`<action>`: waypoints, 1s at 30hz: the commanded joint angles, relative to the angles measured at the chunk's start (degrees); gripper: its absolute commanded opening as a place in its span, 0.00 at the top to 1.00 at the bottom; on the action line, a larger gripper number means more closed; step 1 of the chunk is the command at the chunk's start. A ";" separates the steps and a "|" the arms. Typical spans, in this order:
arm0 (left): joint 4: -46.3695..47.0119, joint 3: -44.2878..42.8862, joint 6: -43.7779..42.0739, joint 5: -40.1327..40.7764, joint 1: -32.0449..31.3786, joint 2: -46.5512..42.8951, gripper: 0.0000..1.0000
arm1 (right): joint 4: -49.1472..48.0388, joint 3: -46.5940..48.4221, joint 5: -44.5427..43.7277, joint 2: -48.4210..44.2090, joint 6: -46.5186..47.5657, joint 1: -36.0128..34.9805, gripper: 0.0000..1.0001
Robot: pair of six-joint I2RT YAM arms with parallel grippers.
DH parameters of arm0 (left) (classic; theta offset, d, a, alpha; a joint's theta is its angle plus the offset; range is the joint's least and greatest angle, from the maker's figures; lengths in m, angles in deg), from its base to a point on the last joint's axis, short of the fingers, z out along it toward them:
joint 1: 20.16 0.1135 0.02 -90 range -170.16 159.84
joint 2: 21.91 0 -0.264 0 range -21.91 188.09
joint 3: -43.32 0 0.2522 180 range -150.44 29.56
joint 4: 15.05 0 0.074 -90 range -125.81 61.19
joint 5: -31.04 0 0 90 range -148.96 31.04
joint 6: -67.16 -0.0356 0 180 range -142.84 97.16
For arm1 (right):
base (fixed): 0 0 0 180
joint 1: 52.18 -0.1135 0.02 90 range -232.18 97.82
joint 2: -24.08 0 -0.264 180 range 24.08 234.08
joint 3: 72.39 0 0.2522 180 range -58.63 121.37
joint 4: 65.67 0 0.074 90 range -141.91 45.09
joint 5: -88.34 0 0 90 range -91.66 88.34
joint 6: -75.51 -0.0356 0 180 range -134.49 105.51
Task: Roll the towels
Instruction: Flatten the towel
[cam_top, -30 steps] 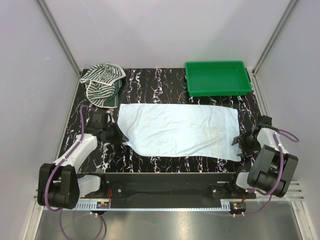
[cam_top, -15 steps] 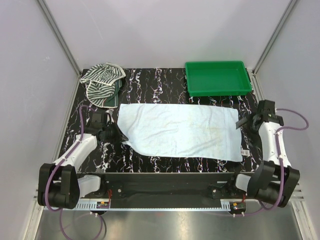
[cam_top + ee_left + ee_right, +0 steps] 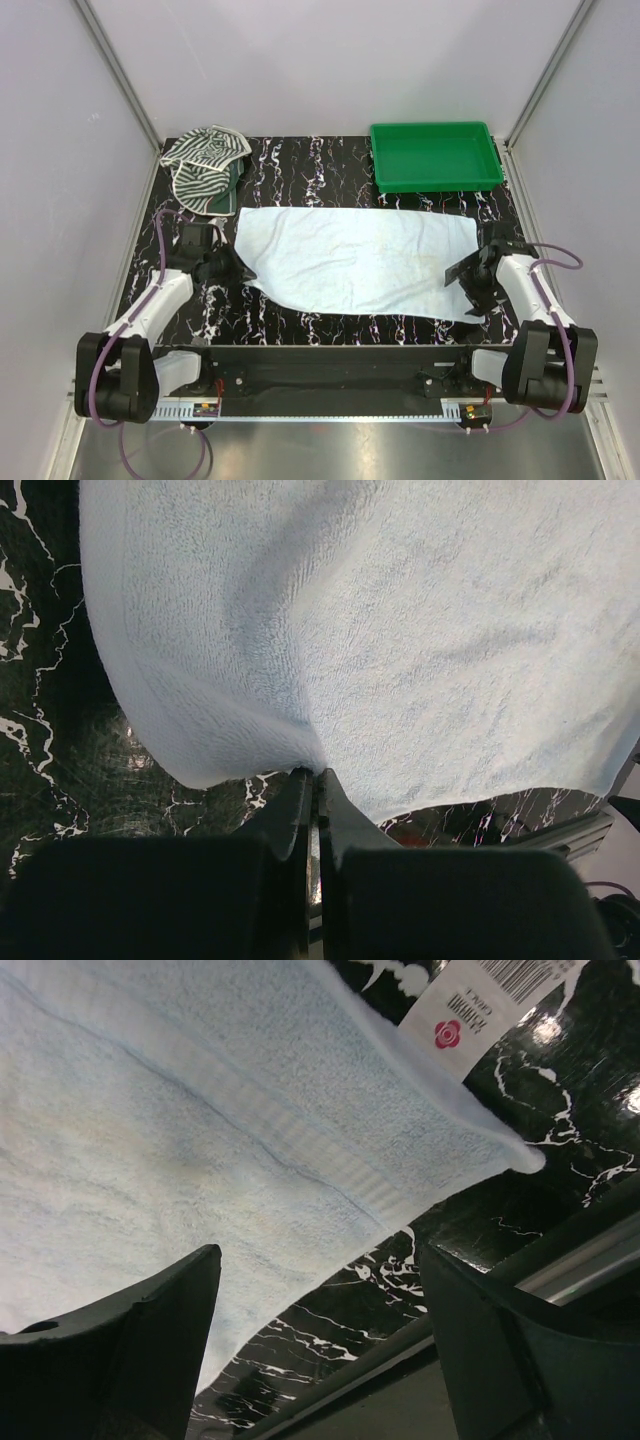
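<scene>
Towels first: the pale blue towel (image 3: 355, 262) lies spread flat across the middle of the black marbled table (image 3: 300, 160). The zebra-striped towel (image 3: 205, 165) sits in a crumpled heap at the far left corner, just beyond the left gripper. At the far right, the green tray (image 3: 436, 128) stands just beyond the blue towel's far edge. Over on the left, the left gripper (image 3: 314, 778) is clamped tight on the blue towel's near left edge, fingers pressed together with a pucker of cloth drawn into them. On the right, the right gripper (image 3: 315, 1260) hangs over the towel's near right corner, fingers spread wide and holding nothing, the hemmed edge running across the gap below. A white label (image 3: 470, 1000) with a barcode sticks out from the towel's edge near that corner, onto the table.
</scene>
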 commanded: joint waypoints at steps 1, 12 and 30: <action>1.59 -0.46 -0.19 -1.02 0.35 -1.90 1.00 | -1.33 1.22 -1.88 -1.20 -3.25 2.77 0.13; 3.79 0.33 -0.28 -3.92 0.97 -0.06 1.00 | -6.76 -7.91 4.08 -3.23 -1.40 18.16 0.30; 3.35 0.33 -0.37 -2.69 1.76 -0.41 1.00 | -11.87 -7.56 3.39 5.30 0.62 18.16 0.43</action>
